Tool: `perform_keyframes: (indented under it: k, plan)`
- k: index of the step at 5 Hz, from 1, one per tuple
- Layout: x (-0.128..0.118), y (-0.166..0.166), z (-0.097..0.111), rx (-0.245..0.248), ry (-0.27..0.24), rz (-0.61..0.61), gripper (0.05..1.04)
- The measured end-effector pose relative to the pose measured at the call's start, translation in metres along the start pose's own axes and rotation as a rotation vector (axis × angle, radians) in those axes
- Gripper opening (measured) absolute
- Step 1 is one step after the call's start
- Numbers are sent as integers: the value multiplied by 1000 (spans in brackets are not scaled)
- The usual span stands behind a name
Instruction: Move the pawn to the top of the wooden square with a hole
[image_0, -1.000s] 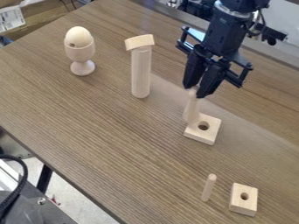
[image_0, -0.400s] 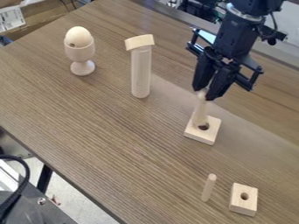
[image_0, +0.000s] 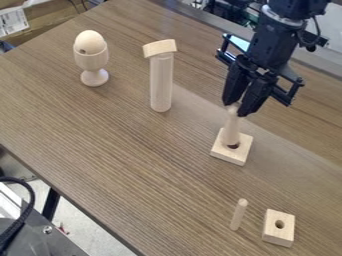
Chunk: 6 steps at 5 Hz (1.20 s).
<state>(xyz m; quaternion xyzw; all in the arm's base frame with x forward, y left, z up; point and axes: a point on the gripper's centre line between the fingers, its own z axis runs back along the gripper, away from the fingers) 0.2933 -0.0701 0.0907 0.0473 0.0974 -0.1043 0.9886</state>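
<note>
While egg (image_0: 89, 40) and cup (image_0: 92, 60) stand far left, one pawn (image_0: 231, 131), head pinched in black gripper (image_0: 235, 109), is right of centre over holed square (image_0: 228, 156), contact unclear. Risk: release with base off-centre at the hole (image_0: 234, 146) could tip it. Near right: one peg (image_0: 238, 215).

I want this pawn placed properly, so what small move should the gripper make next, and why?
I'd probably nudge the pawn slightly toward the camera, to centre it on the hole. The gripper holds it by its head at the square, but its base looks set toward the hole's far side, leaving the near edge uncovered.
</note>
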Motion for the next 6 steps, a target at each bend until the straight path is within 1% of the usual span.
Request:
perform_keyframes:
  k: [1, 4, 5, 6]
  plan:
    - [0, -1, -3, -1, 9, -5, 260]
    - [3, -5, -5, 0, 13, -20, 260]
    - [3, -5, -4, 0, 10, -21, 292]
    - [6, -5, -6, 0, 27, -46, 619]
